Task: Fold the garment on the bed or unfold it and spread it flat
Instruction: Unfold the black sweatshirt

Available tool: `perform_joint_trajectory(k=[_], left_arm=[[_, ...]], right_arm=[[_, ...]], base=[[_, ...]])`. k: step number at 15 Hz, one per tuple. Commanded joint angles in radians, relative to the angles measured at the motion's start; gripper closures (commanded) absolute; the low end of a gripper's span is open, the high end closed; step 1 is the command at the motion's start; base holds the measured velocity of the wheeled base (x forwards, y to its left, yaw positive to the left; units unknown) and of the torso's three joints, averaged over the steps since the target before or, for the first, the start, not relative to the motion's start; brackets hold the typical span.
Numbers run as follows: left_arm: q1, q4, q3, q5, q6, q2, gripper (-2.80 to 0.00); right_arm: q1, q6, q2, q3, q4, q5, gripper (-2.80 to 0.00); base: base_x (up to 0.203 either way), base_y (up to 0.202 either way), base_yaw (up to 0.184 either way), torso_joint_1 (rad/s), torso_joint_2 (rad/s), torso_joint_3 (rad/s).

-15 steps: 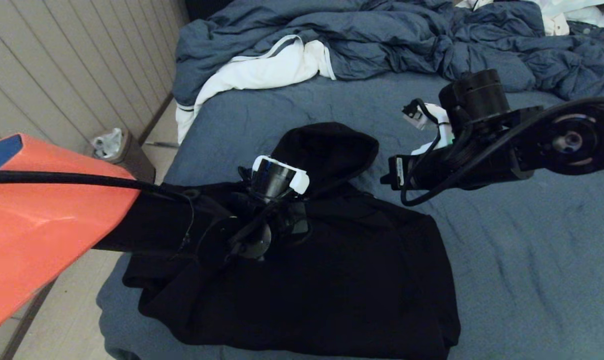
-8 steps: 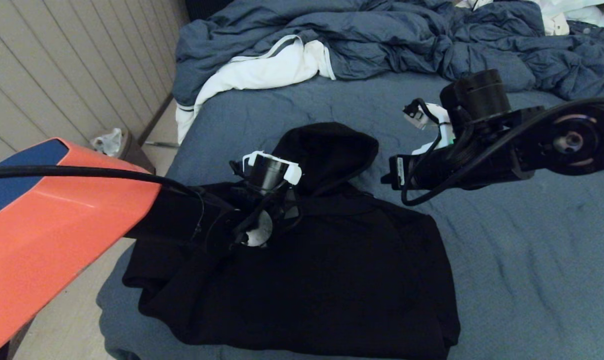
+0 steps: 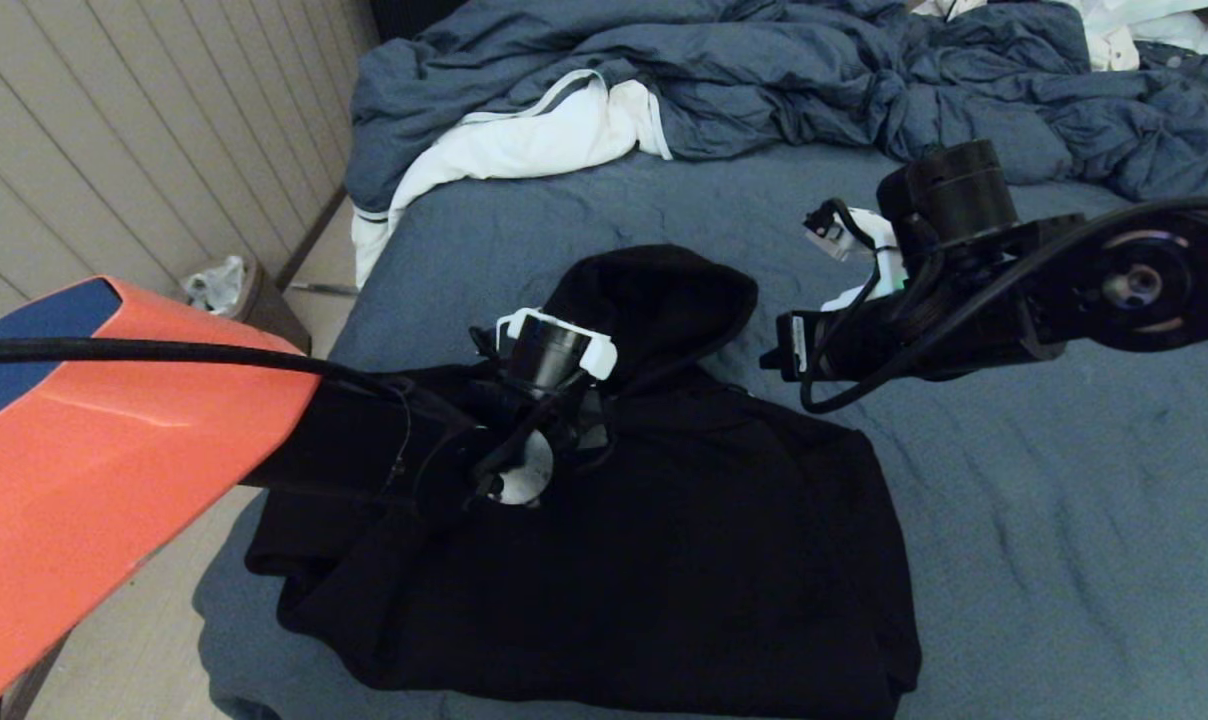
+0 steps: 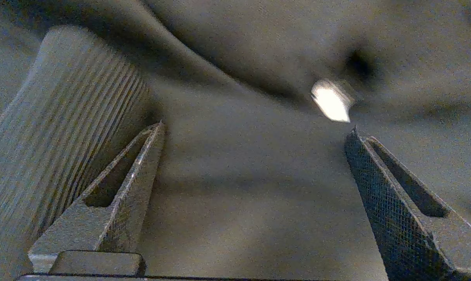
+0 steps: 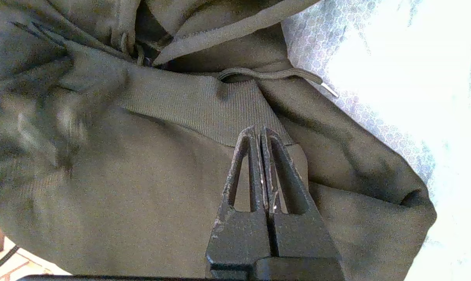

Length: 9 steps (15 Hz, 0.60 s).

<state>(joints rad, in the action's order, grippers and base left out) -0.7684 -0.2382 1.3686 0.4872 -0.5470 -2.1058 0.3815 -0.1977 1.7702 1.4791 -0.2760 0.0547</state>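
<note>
The garment (image 3: pixel 664 560), a black hoodie, lies folded on the near left part of the bed (image 3: pixel 1064 500), its hood (image 3: pixel 654 300) pointing toward the back. My left gripper (image 4: pixel 255 128) hangs just above the hoodie below the hood, open wide, with only flat black fabric between its fingers. Beside it lie a ribbed cuff (image 4: pixel 64 117) and a white drawstring tip (image 4: pixel 331 101). My right gripper (image 5: pixel 255 130) is shut and empty. It hovers over the hoodie's right shoulder area, above a ribbed band (image 5: pixel 196 109) and the drawstring (image 5: pixel 274 74).
A bunched blue-grey duvet (image 3: pixel 764 80) and a white cloth with grey stripes (image 3: pixel 524 140) fill the back of the bed. The hoodie's left side lies close to the bed's left edge, with floor and a small bin (image 3: pixel 229 295) beyond. Bare sheet stretches to the right.
The left gripper's fingers have spread wider and its wrist has shifted slightly over the hoodie. The right arm has held its place.
</note>
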Motion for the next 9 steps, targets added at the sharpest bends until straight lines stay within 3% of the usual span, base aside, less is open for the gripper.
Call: perform_joint_trajectory(k=[1, 4, 9], left_arm=[[-0.033, 0.016, -0.009, 0.002, -0.004, 0.034, -2.80], [-0.065, 0.032, -0.014, 0.001, -0.011, -0.008, -2.80], [-0.054, 0.023, 0.003, 0.002, -0.011, -0.069, -2.80]], right_arm=[[0.000, 0.000, 0.002, 0.001, -0.002, 0.001, 0.00], [-0.001, -0.001, 0.003, 0.003, -0.002, 0.001, 0.00], [-0.003, -0.002, 0.015, 0.009, 0.000, 0.001, 0.00]], base=[[0.000, 0.000, 0.000, 0.000, 0.00, 0.000], [0.000, 0.000, 0.000, 0.000, 0.00, 0.000], [0.000, 0.000, 0.000, 0.000, 0.00, 0.000]])
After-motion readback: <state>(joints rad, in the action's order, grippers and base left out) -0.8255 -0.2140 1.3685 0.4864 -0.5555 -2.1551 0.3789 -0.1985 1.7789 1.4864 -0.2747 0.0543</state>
